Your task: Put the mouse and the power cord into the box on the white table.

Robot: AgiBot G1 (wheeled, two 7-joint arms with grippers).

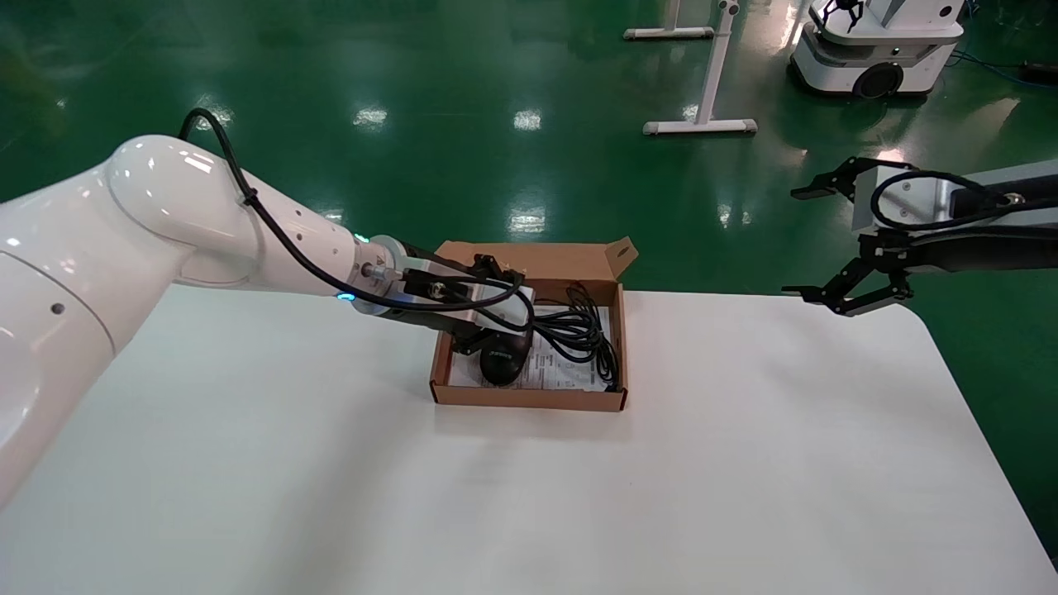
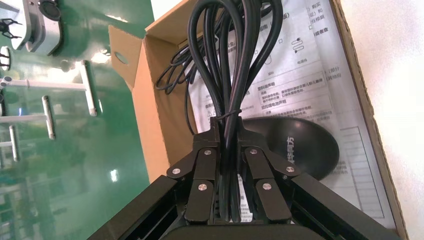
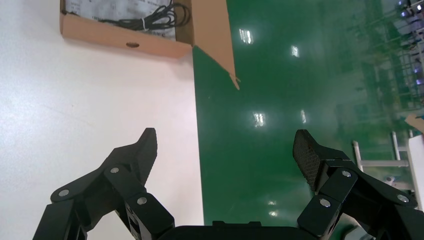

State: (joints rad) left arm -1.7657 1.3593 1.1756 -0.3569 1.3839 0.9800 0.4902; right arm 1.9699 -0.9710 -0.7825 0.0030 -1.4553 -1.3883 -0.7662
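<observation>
A white table (image 1: 744, 463) is seen bearing an open cardboard box (image 1: 529, 398), with the black mouse (image 1: 502, 364) laid inside. Directly above it, the power cord (image 2: 227, 75) is pinched by the closed left gripper (image 2: 229, 150), its coil stretched lengthwise toward the box's far wall. The right gripper (image 3: 225, 152) is held wide open and empty, well apart at the table's far right edge.

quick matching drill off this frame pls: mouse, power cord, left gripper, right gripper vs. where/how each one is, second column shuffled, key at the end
Things:
1. mouse
2. power cord
3. left gripper
4. right gripper

States:
A. open, holding nothing, at the far right edge of the white table
B. lying on the printed sheet inside the box
C. shut on a bundle of black cable, over the box
D. pinched between two fingers, its loops hanging into the box

Pairs: 1-B, 2-D, 3-C, 4-A
</observation>
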